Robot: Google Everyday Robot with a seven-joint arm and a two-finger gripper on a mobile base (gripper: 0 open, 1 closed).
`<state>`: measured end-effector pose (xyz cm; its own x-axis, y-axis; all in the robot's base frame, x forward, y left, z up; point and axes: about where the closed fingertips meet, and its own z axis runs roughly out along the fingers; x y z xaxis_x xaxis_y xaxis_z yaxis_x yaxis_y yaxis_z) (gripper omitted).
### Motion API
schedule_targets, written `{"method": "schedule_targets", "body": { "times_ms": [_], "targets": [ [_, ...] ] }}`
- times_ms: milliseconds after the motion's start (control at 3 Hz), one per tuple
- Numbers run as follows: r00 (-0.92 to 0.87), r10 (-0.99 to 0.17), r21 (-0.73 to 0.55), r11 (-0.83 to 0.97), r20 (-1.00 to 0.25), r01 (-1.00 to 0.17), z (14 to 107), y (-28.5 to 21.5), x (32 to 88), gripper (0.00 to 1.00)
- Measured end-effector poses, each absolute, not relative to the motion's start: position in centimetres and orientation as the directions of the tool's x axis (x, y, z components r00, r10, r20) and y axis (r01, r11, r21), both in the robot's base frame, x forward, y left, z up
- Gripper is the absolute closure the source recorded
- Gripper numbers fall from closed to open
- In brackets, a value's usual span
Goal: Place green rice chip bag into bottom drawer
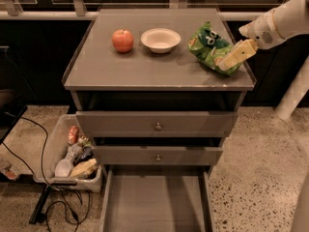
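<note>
The green rice chip bag (210,47) lies on the right side of the grey cabinet top (140,71). It is crinkly bright green with a dark round logo. My gripper (231,58) comes in from the right on a white arm and its tan fingers (237,53) rest against the bag's right side. The bottom drawer (157,202) is pulled open at the foot of the cabinet, with a plain grey floor and nothing in it.
A red apple (122,40) and a white bowl (161,39) sit on the cabinet top, left of the bag. Two drawer fronts with round knobs (158,126) are closed. A grey bin (72,153) of wrappers and cables (53,202) lie on the floor at left.
</note>
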<state>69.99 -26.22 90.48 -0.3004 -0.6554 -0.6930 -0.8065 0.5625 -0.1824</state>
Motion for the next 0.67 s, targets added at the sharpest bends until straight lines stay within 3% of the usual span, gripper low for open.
{"method": "schedule_targets", "body": {
  "times_ms": [667],
  "targets": [
    [-0.335, -0.572, -0.088, 0.586, -0.748, -0.805, 89.1, -24.9, 72.4, 0.0]
  ]
}}
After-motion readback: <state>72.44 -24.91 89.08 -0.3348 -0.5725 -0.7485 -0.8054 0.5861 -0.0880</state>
